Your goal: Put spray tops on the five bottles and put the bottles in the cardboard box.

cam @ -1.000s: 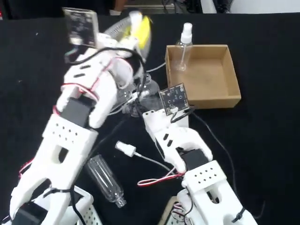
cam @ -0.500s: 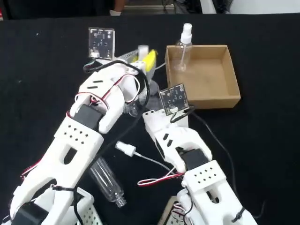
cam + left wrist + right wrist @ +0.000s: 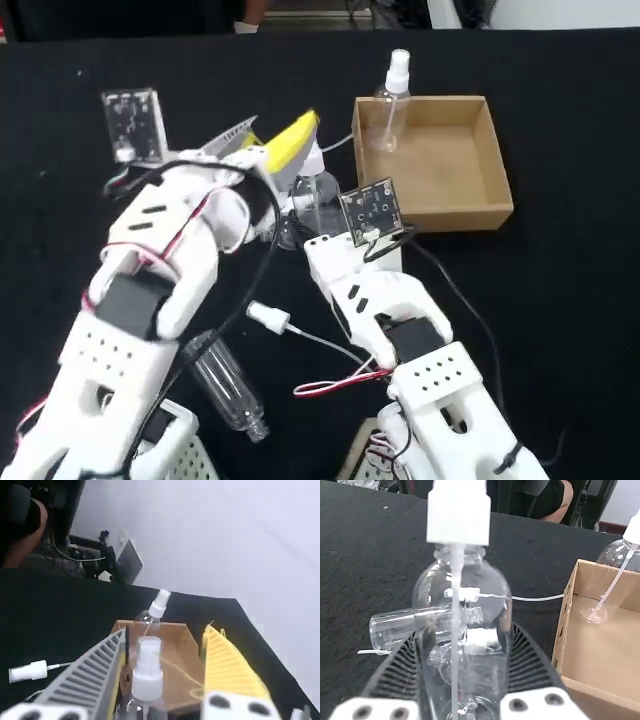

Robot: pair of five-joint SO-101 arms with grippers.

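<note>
Bottle with no top: an empty bottle (image 3: 225,385) lay on its side on the black table (image 3: 560,120), close to the arms' feet.
Loose top: a spare spray top (image 3: 268,317) with its thin tube lay just past that bottle.
Right gripper: the right gripper (image 3: 467,640) was squeezed on the upright bottle (image 3: 465,595) and held it standing up, near the box.
Top on the bottle: a white spray top (image 3: 458,512) sat on the neck of the upright bottle, with its tube hanging down inside.
Left gripper: the left gripper (image 3: 166,630) had its grey and yellow fingers spread wide, both a little back from that top, not touching it.
What changed: a second ago the left arm was up high. Then it came down over the bottle. Now it had let go and pulled back a little.
What that means: the top had most likely been put on. I could not tell if it was on tight.
More bottles: another lying bottle (image 3: 405,625) rested just behind the upright one.
Box: the cardboard box (image 3: 450,215) sat farther off, and one finished bottle (image 3: 390,110) stood in its corner.
What was left: this bottle probably goes in the box next, and the other bottles still needed tops.
</note>
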